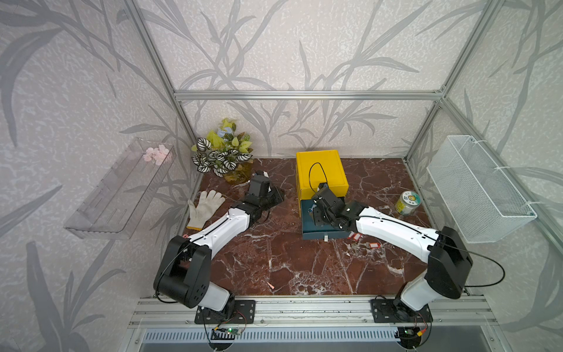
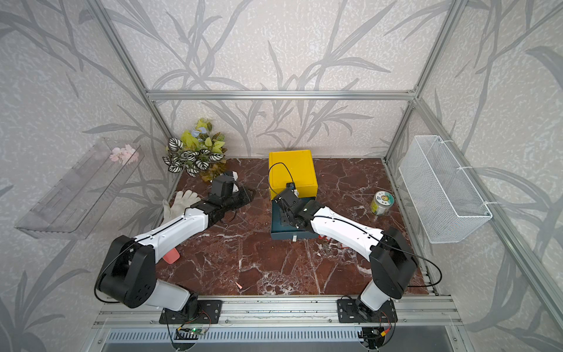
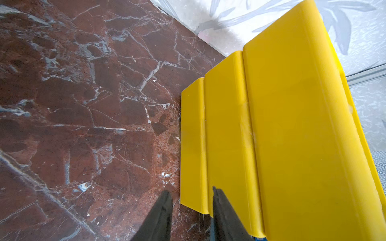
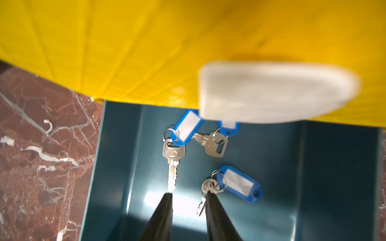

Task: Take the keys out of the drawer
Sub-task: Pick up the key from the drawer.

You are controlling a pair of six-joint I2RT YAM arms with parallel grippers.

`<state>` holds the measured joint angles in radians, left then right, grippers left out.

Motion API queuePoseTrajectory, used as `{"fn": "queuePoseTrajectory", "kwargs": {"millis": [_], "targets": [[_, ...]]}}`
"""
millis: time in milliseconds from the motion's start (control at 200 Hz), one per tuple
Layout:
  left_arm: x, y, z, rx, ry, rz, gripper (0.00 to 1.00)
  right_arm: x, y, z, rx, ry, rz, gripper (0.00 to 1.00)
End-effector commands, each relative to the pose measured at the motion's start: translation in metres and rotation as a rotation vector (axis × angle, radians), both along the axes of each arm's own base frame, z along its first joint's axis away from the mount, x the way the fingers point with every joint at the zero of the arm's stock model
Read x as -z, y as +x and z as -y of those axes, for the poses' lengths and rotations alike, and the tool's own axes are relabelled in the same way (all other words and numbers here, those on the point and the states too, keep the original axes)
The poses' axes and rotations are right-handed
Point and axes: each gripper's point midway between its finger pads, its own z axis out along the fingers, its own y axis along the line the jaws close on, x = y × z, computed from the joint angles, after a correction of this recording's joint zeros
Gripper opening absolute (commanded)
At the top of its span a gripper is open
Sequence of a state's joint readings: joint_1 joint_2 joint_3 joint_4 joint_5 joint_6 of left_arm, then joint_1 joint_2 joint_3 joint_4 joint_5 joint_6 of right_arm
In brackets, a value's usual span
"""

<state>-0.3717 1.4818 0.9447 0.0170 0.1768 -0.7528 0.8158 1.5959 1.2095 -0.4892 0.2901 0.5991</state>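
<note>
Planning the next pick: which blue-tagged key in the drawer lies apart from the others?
The key whose tag sits closest to the right gripper; the other two overlap.

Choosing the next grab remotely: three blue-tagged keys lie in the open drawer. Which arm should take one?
Right. The right gripper hangs open over the drawer, its tips next to the blue-tagged keys. The left gripper sits outside it, beside the yellow cabinet.

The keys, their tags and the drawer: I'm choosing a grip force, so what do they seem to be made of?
The keys look like bare metal: silvery, with bright glints. The blue tags look like glossy moulded plastic with white, paper-like windows. The drawer is teal and smooth, with a bright reflection on its floor: painted metal or hard plastic, I cannot tell which.
</note>
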Motion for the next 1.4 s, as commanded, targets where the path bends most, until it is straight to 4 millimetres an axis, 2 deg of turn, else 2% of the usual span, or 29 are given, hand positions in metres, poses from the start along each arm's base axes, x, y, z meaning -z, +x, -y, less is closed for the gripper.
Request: {"fn": "queuePoseTrajectory", "kwargs": {"millis": [0,250,855,960,1175,1394], "targets": [[-0.005,0.004,-0.001,-0.009,-0.004,0.019,0.35,-0.002,0.005,0.012,0.064,-0.008,0.032,0.3],[0.0,0.009,0.001,-0.019,-0.022,0.012,0.35,0.014,-0.001,0.026,0.132,-0.022,-0.027,0.3],[0.001,0.007,0.0,-0.006,0.004,0.014,0.35,0.051,0.004,0.029,0.165,-0.025,-0.167,0.28],[0.0,0.008,-0.001,-0.01,0.011,0.021,0.35,0.05,0.001,0.028,0.151,-0.027,-0.184,0.26],[-0.007,0.015,-0.004,-0.014,0.042,0.052,0.35,0.032,-0.007,0.034,0.12,0.055,-0.094,0.26],[-0.008,0.019,-0.001,-0.004,0.037,0.056,0.35,0.028,0.001,0.034,0.116,0.089,-0.009,0.28]]}}
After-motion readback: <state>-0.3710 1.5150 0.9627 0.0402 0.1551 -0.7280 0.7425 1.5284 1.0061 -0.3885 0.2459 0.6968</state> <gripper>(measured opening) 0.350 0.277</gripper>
